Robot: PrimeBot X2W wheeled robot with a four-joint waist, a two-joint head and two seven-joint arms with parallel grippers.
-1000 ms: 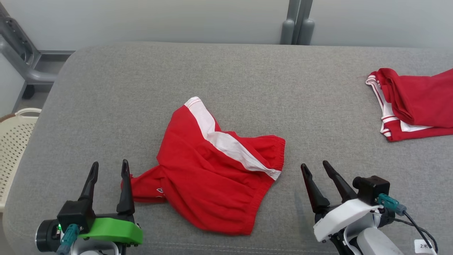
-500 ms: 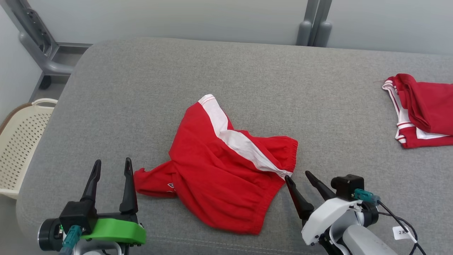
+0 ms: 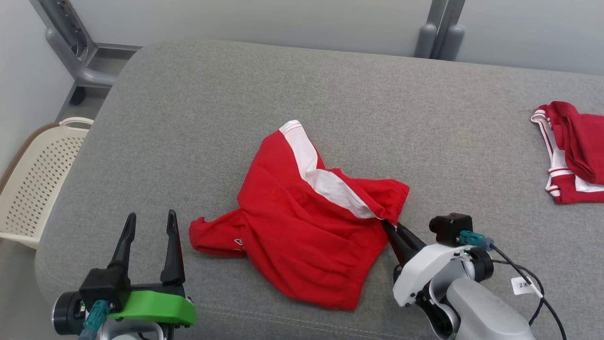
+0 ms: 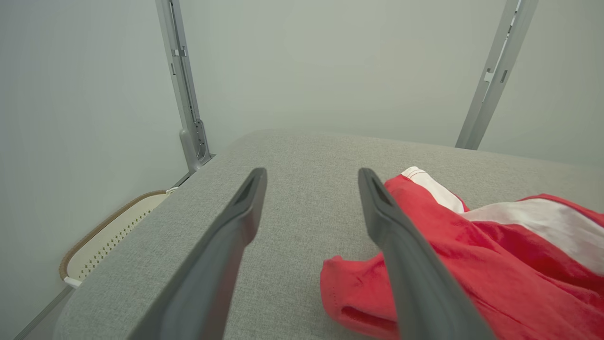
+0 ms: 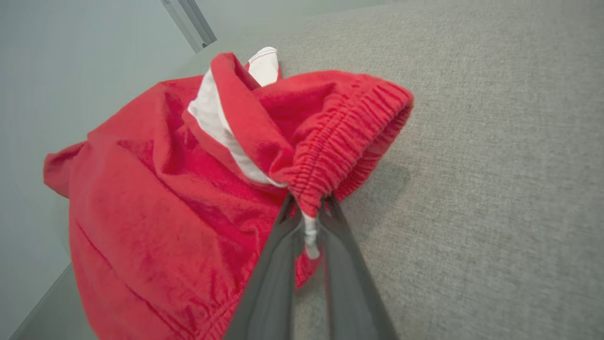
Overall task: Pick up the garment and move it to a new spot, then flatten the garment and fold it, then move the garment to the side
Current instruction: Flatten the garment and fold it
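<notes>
Right gripper (image 3: 390,227) clamps garment (image 3: 292,222) (left gripper (image 3: 151,215) gapes).

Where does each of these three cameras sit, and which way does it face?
Head: on the head, looking down at the grey cushion and red shorts; left tool and right tool show.
Left wrist: on the left arm, looking along its open fingers over the cushion.
Right wrist: on the right arm, looking along fingers pinched on the shorts' gathered edge.
Shared: every view shows the shorts.
</notes>
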